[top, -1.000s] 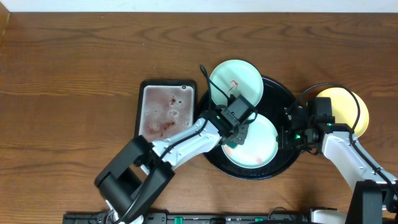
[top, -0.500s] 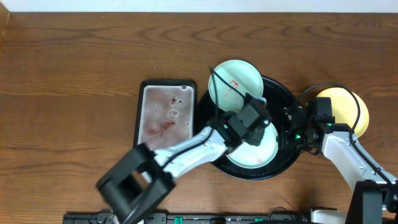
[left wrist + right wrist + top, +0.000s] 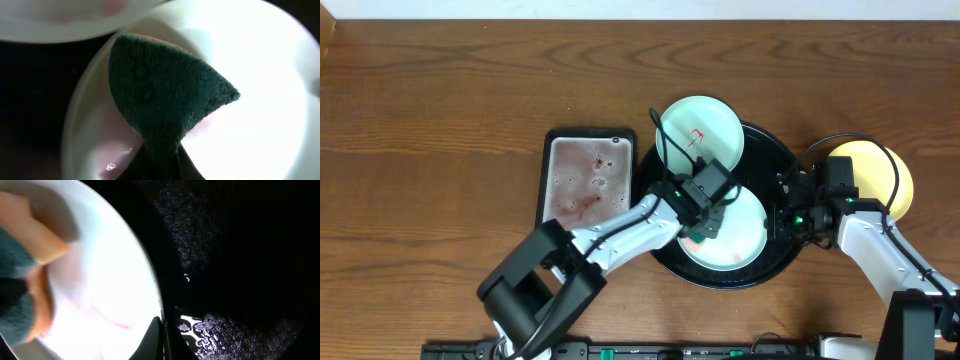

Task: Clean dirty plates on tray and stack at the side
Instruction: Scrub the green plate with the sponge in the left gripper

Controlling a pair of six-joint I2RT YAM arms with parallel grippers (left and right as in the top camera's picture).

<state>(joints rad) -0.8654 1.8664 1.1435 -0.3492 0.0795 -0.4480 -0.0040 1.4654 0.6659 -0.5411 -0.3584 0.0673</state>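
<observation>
Firmly pinched in the left gripper (image 3: 704, 220), a coarse green sponge (image 3: 165, 95), orange-backed, presses on a glossy mint-white plate (image 3: 742, 245) inside the round black tray (image 3: 767, 152). The right gripper (image 3: 786, 208) rests at the tray's right rim, fully closed. A red-smeared plate (image 3: 705, 125) overlaps its far rim; a yellow plate (image 3: 875, 172) lies toward the table's right edge.

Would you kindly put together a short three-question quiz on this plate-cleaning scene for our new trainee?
1. True or false: the yellow plate lies on the round black tray.
2. What does the left gripper hold? A) a cloth B) a green sponge C) a brush
3. Short answer: what marks the far pale plate?

Key: 1 false, it sits on the table beside the tray; 2 B; 3 a red smear.
</observation>
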